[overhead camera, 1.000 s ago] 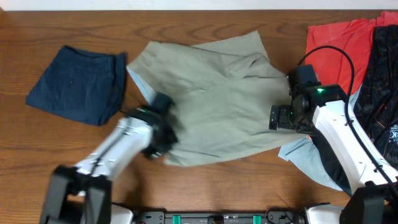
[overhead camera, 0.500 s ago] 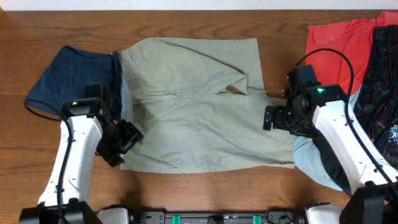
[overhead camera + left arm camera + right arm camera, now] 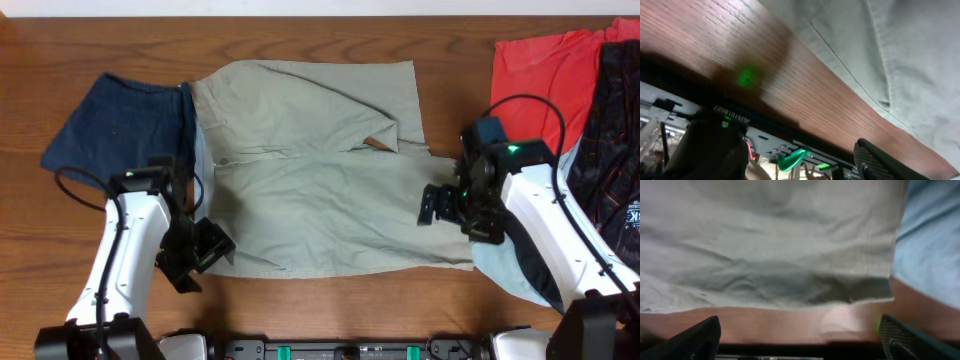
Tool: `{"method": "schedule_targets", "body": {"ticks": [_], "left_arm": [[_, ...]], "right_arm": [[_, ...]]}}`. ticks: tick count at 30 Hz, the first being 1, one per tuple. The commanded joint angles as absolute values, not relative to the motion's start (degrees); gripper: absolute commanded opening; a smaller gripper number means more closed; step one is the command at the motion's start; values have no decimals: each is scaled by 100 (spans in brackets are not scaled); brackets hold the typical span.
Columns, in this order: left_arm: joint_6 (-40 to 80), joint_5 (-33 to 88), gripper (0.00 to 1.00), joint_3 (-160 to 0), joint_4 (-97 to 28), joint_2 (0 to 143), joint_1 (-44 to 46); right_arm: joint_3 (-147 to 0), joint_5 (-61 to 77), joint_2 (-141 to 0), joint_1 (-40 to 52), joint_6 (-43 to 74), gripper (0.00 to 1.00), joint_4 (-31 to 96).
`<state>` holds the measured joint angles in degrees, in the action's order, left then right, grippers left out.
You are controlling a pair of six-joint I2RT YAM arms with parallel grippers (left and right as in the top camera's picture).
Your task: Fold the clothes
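A khaki garment lies spread flat mid-table, with a large flap folded over across its upper part. My left gripper sits open just off the garment's lower left corner, above bare wood near the front edge. The left wrist view shows the khaki hem at upper right and nothing between the spread fingers. My right gripper hovers open over the garment's right edge. The right wrist view shows khaki cloth, a light blue garment beside it, and both fingertips wide apart with nothing between.
A folded navy garment lies at the left, touching the khaki one. A red garment and a black one lie at the back right. A light blue garment sticks out from under the khaki's right side.
The crumpled khaki garment was drawn out to the left and now lies flat. My left gripper opened, let go of it and drew back toward the front edge. The right gripper shifted slightly left.
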<state>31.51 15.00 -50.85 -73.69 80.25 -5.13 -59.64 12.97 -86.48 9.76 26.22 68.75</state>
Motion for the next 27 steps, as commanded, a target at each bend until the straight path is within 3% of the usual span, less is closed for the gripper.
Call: {"method": "schedule_targets", "body": {"ticks": [1, 14, 17, 26, 27], "left_arm": [[3389, 1437, 68, -4742, -7137, 8003, -502], [4281, 1435, 65, -3457, -4477, 8005, -502], [4386, 1433, 55, -3168, -4060, 8005, -502], [4421, 1433, 6, -3057, -4219, 8005, -502], [4421, 1433, 6, -3057, -4241, 8005, -502]], "right_arm": [[-5605, 1610, -8573, 980, 3131, 99, 6814], [-4222, 1612, -8571, 980, 4845, 99, 5542], [-3929, 1610, -8571, 976, 5205, 99, 5155], [-3610, 1020, -8571, 965, 5767, 98, 4289], [-3610, 923, -8571, 963, 5767, 97, 4259]]}}
